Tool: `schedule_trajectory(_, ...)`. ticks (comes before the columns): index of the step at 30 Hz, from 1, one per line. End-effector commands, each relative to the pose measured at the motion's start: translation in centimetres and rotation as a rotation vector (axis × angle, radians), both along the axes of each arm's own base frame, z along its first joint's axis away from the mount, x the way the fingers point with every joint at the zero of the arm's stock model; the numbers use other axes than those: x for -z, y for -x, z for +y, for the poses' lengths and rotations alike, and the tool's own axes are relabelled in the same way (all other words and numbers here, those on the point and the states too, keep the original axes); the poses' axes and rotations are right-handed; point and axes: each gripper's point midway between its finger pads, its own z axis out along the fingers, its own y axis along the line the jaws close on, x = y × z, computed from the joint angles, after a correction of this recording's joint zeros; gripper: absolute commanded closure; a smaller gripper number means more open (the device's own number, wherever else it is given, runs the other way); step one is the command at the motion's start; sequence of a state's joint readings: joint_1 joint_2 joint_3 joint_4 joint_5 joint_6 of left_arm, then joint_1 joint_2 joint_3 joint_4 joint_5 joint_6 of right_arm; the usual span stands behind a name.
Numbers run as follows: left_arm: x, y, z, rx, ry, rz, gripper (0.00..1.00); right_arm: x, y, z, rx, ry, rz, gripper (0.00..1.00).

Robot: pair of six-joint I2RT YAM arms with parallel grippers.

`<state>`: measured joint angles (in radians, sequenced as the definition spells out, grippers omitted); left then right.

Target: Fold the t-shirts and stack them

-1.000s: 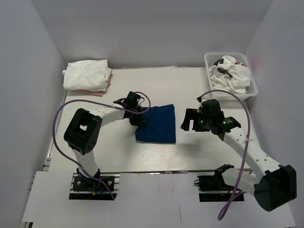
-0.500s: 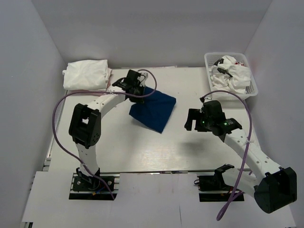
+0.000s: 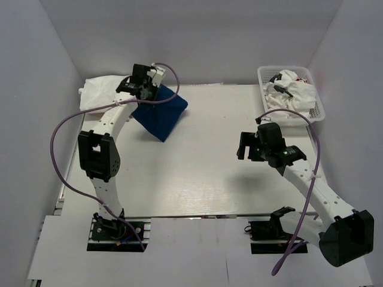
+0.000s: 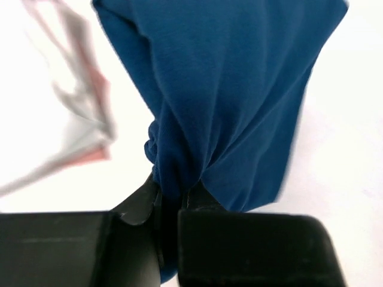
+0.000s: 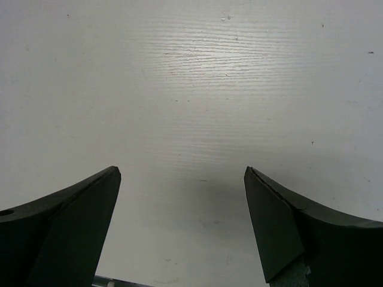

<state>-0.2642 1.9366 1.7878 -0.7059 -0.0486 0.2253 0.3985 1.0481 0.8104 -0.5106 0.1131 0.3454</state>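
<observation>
**Navy blue t-shirt (image 3: 160, 113) hangs by one small pinch beside the white pile**

The navy blue t-shirt is folded and held up over the far left part of the table (image 3: 197, 173). It is just beside the pile of white t-shirts (image 3: 108, 94) in the far left corner. The left gripper (image 3: 145, 89) has its jaws squeezed tight on a little bunch of blue cloth at one edge. The rest of the shirt hangs loose.

That small pinch is the worry. The cloth is soft and could slide out, and then the shirt would drop on the table and miss the pile. The fold could also fall open, because only one edge is held. If it is let go crooked, it may land half off the pile or push the white shirts out of shape.

The right gripper (image 3: 248, 146) is well apart, over bare table, with its jaws wide apart and nothing in them. Some crumpled white tees (image 3: 293, 94) wait in the basket (image 3: 261, 75) at the far right.

No words or brand names can be read anywhere. The blue shirt shows only plain cloth.
</observation>
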Motion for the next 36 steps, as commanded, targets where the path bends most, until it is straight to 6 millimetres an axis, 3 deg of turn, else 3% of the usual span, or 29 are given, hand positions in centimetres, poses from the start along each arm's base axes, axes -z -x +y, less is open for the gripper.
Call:
schedule_trajectory(1,-4.7,-2.5,3.2,0.038,-0.091,-0.121,1.0,-1.6,-1.5,-0.2,0.013,0.018,-0.041,0.1)
schedule_trajectory(4,-5.7,-4.2,6.0,-0.004,-0.107,-0.151,1.0,-1.8,-1.8,0.0,0.01,0.023,-0.037,0.1)
schedule_trajectory(6,-6.9,-5.1,6.6,0.0,-0.077,-0.171,1.0,-1.9,-2.2,-0.2,0.03,0.027,-0.035,0.1)
schedule_trajectory(8,-6.9,-6.2,7.8,-0.008,-0.054,-0.177,1.0,-2.2,-2.7,-0.1,0.035,0.023,-0.048,0.1)
schedule_trajectory(12,-9.6,-8.1,9.5,-0.029,-0.05,-0.248,1.0,-2.3,-3.2,0.2,0.046,0.01,-0.046,0.1)
schedule_trajectory(21,-14.3,-9.2,12.9,-0.067,0.0,-0.376,1.0,-1.7,-3.9,0.9,0.085,-0.028,-0.021,0.1)
schedule_trajectory(25,-14.5,-9.3,13.8,-0.07,0.022,-0.385,1.0,-1.8,-4.1,0.9,0.097,-0.042,-0.025,0.1)
schedule_trajectory(29,-12.7,-9.7,15.9,-0.12,0.036,-0.354,1.0,-1.9,-4.4,1.1,0.099,-0.045,-0.027,0.1)
schedule_trajectory(34,-12.4,-10.7,19.7,-0.19,0.07,-0.384,1.0,-1.8,-4.8,1.9,0.087,-0.075,-0.017,0.1)
schedule_trajectory(35,-11.1,-11.0,20.2,-0.194,0.075,-0.362,1.0,-1.5,-4.9,2.1,0.08,-0.072,-0.002,0.1)
schedule_trajectory(36,-11.1,-11.5,20.1,-0.184,0.08,-0.371,1.0,-1.6,-5.1,2.1,0.085,-0.073,0.0,0.1)
